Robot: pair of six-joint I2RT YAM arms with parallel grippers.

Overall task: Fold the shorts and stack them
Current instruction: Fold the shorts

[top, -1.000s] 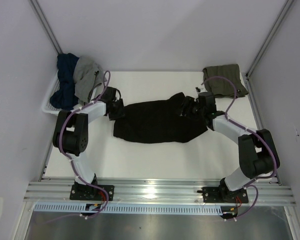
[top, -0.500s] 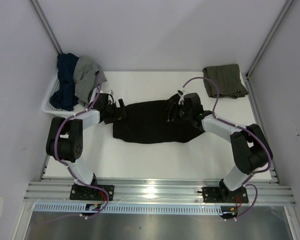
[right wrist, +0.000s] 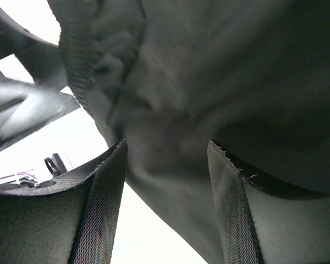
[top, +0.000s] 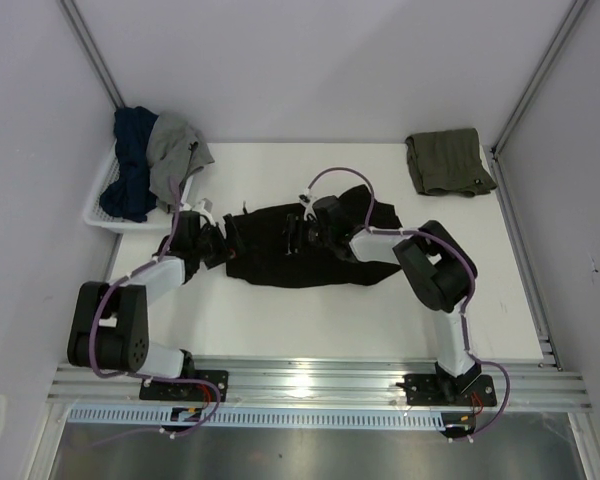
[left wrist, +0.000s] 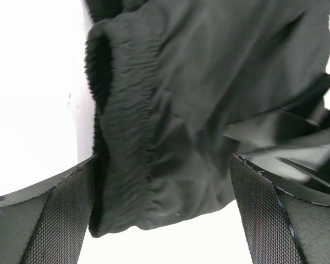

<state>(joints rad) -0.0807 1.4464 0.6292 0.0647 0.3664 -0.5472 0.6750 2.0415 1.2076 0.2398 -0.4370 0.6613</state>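
Straddling the waistband edge of the black shorts (top: 290, 268), left gripper (left wrist: 162, 159) gapes empty; right gripper (right wrist: 168, 144), hold unclear.

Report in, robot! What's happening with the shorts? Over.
Left gripper open, astride black shorts. Right gripper over them, grip unclear. Olive shorts folded, far right corner. Nothing blocking.

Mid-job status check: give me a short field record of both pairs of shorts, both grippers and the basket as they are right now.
black shorts: lying rumpled at the middle of the table
olive shorts: folded, far right corner, apart from the black pair
left gripper: open, at the black pair's left end, gathered elastic edge between its fingers
right gripper: over the black pair's middle, fingers apart with cloth between them; grip unclear
white basket: far left corner, holding navy and grey clothes
stack: not yet made
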